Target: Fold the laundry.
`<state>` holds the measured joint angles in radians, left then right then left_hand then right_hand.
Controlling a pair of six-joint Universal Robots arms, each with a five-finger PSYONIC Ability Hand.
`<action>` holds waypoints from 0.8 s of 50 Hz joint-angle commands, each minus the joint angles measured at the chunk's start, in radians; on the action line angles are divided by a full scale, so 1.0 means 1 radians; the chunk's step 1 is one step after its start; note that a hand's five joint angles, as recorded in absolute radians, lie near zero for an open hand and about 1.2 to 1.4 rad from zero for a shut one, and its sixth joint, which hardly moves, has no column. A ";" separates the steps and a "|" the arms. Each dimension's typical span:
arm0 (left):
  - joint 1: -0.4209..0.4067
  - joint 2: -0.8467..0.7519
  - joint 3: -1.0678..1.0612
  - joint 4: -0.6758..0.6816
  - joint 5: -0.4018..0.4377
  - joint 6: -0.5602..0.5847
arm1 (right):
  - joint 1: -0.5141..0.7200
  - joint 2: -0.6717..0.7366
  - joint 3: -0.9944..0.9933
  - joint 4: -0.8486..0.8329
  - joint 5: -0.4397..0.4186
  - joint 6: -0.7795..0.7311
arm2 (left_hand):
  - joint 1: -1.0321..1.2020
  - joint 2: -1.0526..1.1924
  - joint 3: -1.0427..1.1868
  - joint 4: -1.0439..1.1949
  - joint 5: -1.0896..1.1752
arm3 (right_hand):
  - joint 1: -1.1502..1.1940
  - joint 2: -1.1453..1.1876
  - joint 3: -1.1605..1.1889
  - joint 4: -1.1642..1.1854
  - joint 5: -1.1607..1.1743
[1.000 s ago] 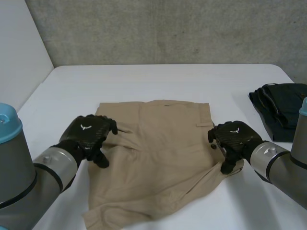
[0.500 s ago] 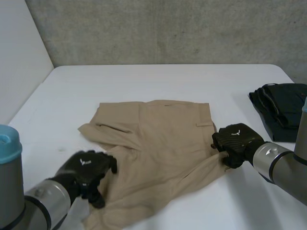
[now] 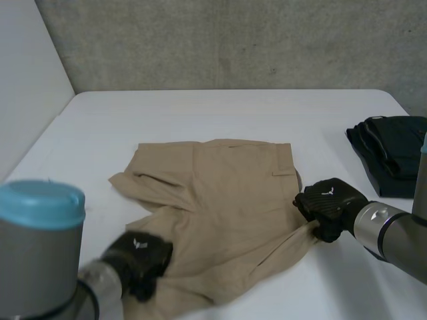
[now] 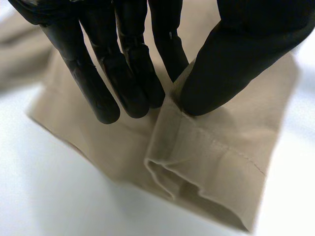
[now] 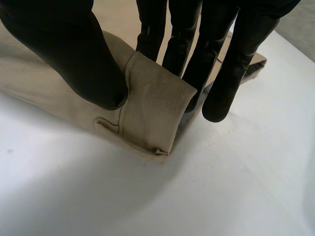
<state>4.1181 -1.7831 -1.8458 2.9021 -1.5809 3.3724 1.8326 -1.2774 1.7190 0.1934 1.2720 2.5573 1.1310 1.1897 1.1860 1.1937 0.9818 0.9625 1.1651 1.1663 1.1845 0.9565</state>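
Head view: khaki shorts (image 3: 220, 200) lie spread on the white table (image 3: 220, 113), waistband toward the robot's right, legs toward its left. The left hand (image 3: 137, 257) grips the near leg at its hem; the right hand (image 3: 327, 207) grips the near right corner, apparently the waistband end. Holding the two near corners suggests preparation for lifting the near edge and carrying it over the far edge, halving the garment lengthwise.

Left wrist view: the thumb (image 4: 231, 64) presses a raised fold of the hem (image 4: 206, 162) against the fingers (image 4: 123, 73), a firm pinch on a doubled layer.

Right wrist view: the thumb (image 5: 74, 54) and fingers (image 5: 216, 64) clamp a short upright flap of cloth (image 5: 152, 113), its lower edge resting on the table.

Surroundings: a dark folded garment (image 3: 390, 150) sits at the table's right edge, well apart from the shorts and clear of the likely fold path. The far leg is rumpled and partly turned over near the left side, which could spoil a clean crease. The left arm (image 3: 40, 203) stands close to the camera and hides part of the near left table.
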 commanded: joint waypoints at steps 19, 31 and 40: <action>0.156 -0.584 0.803 0.603 -0.070 0.384 | 0.105 0.616 -1.004 -0.164 0.171 0.135 | 0.265 0.207 0.210 0.203 0.240 | 0.434 0.231 0.230 0.212 0.265; 0.156 -0.636 0.712 0.907 -0.070 0.429 | 0.120 0.745 -1.164 -0.201 0.297 0.156 | -0.931 -0.990 -0.986 -0.994 -0.956 | -0.788 -0.991 -0.992 -1.010 -0.957; 0.148 -0.311 0.389 1.034 -0.082 0.407 | 0.105 0.307 -0.730 -0.143 0.258 0.205 | -0.956 -1.015 -1.011 -1.019 -0.982 | -0.788 -0.991 -0.992 -1.010 -0.957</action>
<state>4.2727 -2.3146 -1.2418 3.8903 -1.6529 3.8001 1.9467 -0.6598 0.6716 0.0229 1.5903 2.7366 0.1934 0.2006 0.2050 0.2009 0.0471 0.1974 0.2147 0.2085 0.2270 0.0638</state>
